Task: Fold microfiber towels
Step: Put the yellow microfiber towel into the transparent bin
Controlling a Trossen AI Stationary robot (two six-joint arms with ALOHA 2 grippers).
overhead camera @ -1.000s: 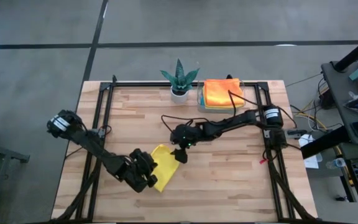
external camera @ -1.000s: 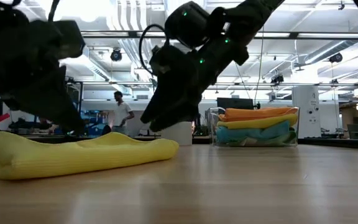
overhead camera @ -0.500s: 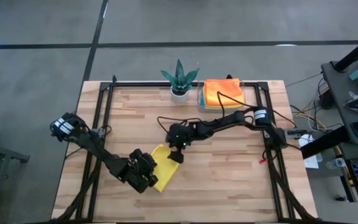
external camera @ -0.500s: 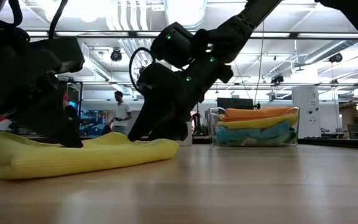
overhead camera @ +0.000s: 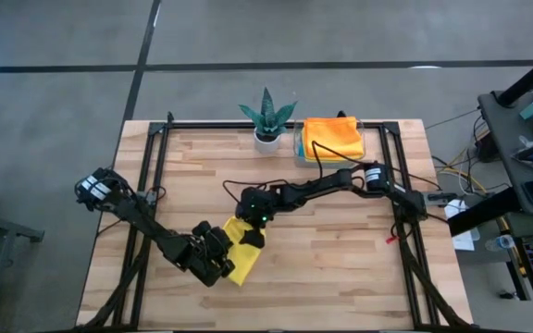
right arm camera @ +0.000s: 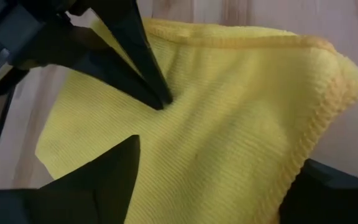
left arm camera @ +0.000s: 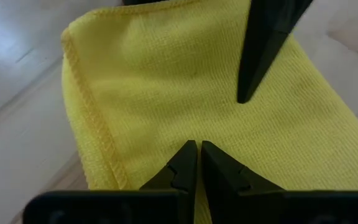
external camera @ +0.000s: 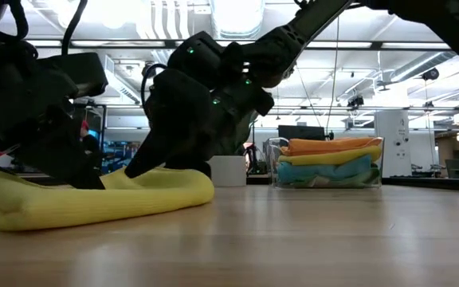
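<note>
A bright yellow microfiber towel (overhead camera: 241, 256) lies folded on the wooden table, near and left of centre; it also shows in the low view (external camera: 94, 199). My left gripper (left arm camera: 197, 149) is shut, its tips down on the towel's top. My right gripper (right arm camera: 219, 155) is open over the towel's far right end, with the cloth between its spread fingers. More folded towels, orange, yellow and blue, lie stacked in a clear tray (overhead camera: 329, 139) at the far edge. My left gripper presses its shut fingertips onto the towel's top face (left arm camera: 191, 127), a little in from the stitched hem. It comes slanting down from the table's near left. The towel lies flat on the table under it. My right gripper comes slanting down from the far right with its fingers spread. One fingertip (left arm camera: 246, 93) stands on the towel's top face (left arm camera: 238, 112). The other finger (right arm camera: 334, 186) is beside the rounded fold edge (right arm camera: 328, 106); whether it touches the cloth I cannot tell.
A spiky green plant in a white pot (overhead camera: 267, 120) stands at the far edge beside the tray (external camera: 329, 163). Black frame rails (overhead camera: 155, 166) run along the table's left and right sides. Bare wood (overhead camera: 340, 268) lies right of the towel. A person (external camera: 156, 143) stands far behind.
My right gripper has come down and toward the table's near left, from above the towel's far corner onto its far right end, tipping steeper. The towel's end under it has been pushed back a little. My left gripper has sunk slightly and stays shut.
</note>
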